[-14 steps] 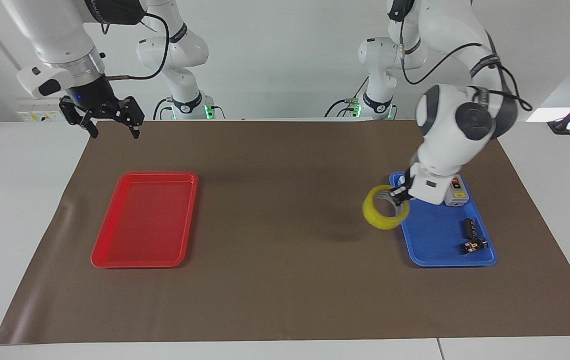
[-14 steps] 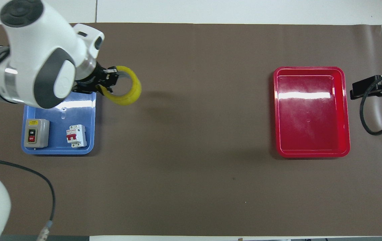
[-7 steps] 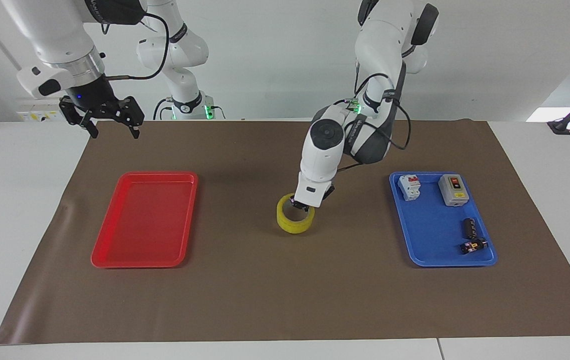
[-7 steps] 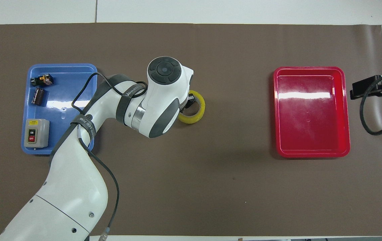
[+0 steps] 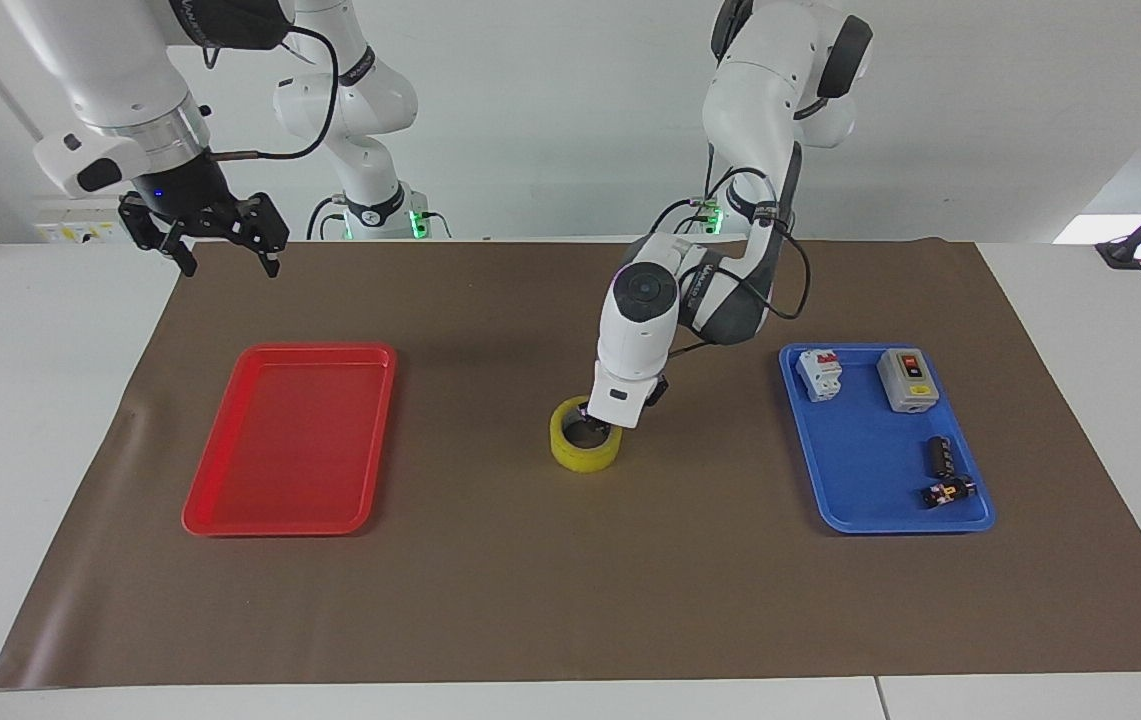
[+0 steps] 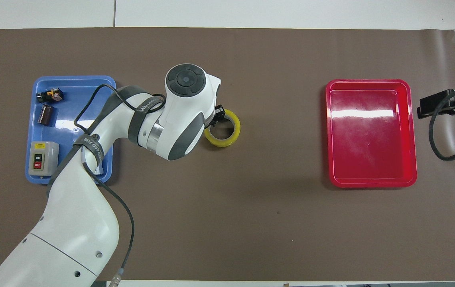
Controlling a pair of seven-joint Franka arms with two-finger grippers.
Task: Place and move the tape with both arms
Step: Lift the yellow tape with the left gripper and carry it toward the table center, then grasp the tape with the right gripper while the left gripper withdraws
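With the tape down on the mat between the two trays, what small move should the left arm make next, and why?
Probably lift the left gripper straight up, clear of the tape. The roll lies flat on the brown mat with the gripper at its rim. The right gripper waits open over the mat's edge, near the red tray.

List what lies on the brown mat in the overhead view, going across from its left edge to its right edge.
blue tray (holding a switch box and small parts) → yellow tape roll, with the left gripper at its rim → red tray → right gripper, waiting at the mat's edge.
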